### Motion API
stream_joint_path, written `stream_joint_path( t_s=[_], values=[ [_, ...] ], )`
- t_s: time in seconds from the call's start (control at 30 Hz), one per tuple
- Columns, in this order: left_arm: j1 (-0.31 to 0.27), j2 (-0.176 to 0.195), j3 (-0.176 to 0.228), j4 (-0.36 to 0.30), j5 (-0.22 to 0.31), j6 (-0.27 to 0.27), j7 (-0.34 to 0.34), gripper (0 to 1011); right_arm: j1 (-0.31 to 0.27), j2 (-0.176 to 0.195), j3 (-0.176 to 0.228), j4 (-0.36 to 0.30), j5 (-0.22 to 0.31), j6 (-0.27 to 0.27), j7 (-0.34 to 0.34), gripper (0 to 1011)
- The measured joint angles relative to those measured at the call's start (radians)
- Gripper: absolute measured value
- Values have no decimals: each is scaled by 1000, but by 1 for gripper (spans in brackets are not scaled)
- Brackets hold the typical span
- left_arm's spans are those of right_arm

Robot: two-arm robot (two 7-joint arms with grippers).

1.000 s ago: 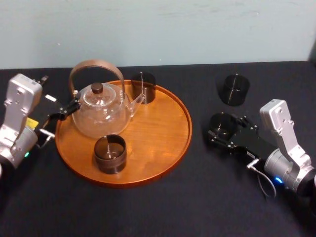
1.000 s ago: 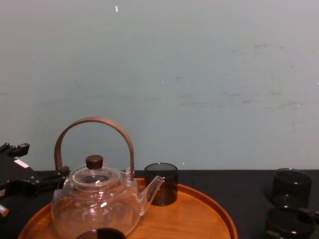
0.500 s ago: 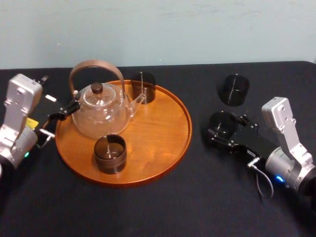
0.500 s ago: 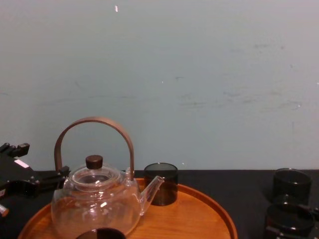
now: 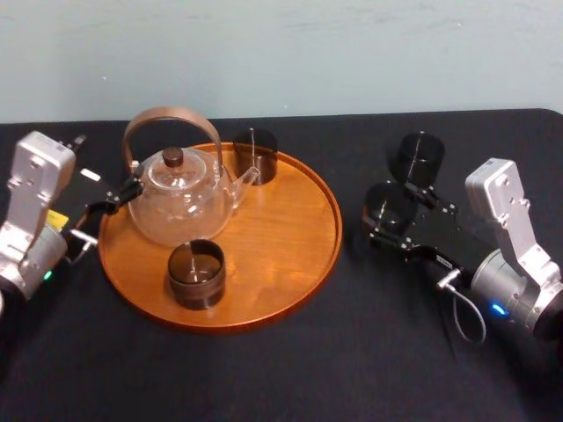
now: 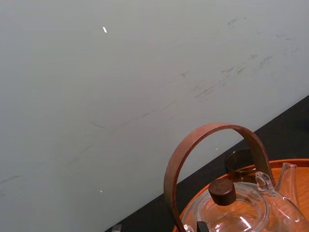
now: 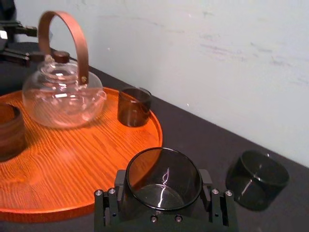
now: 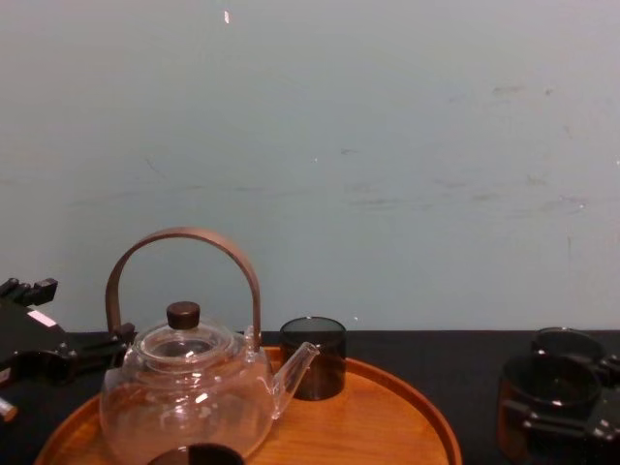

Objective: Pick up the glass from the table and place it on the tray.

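My right gripper (image 5: 387,221) is shut on a dark smoked glass (image 5: 384,207), held upright just above the black table (image 5: 334,360), right of the tray (image 5: 290,264). In the right wrist view the glass (image 7: 163,178) sits between the two black fingers (image 7: 110,205), with the tray's rim (image 7: 155,137) close beyond it. From the chest view the held glass (image 8: 548,395) hangs at the lower right. The round orange-brown tray carries a glass teapot (image 5: 180,200) and two dark glasses (image 5: 255,155) (image 5: 196,273). My left gripper (image 5: 113,202) rests at the tray's left edge beside the teapot.
Another dark glass (image 5: 418,158) stands on the table just behind the held one, also seen as the second glass (image 7: 257,173) in the right wrist view. A pale wall runs behind the table. The tray's front right is bare wood (image 5: 281,224).
The right gripper has lifted the glass off the table and carried it slightly toward the tray and the far glass. The left arm has stayed still.
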Motion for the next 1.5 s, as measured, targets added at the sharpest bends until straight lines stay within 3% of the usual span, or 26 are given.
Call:
stream_joint_path(
  t_s=[0.37,0.83,1.5],
  values=[
    [0,0,0,0,0,0,0,1010,6,-4,-14,-44,-10,18,15,920],
    [0,0,0,0,0,0,0,1010,41,-26,-58,-36,-22,29,30,920],
    [0,0,0,0,0,0,0,1009,122,-85,-171,29,-70,35,57,920]
  ],
)
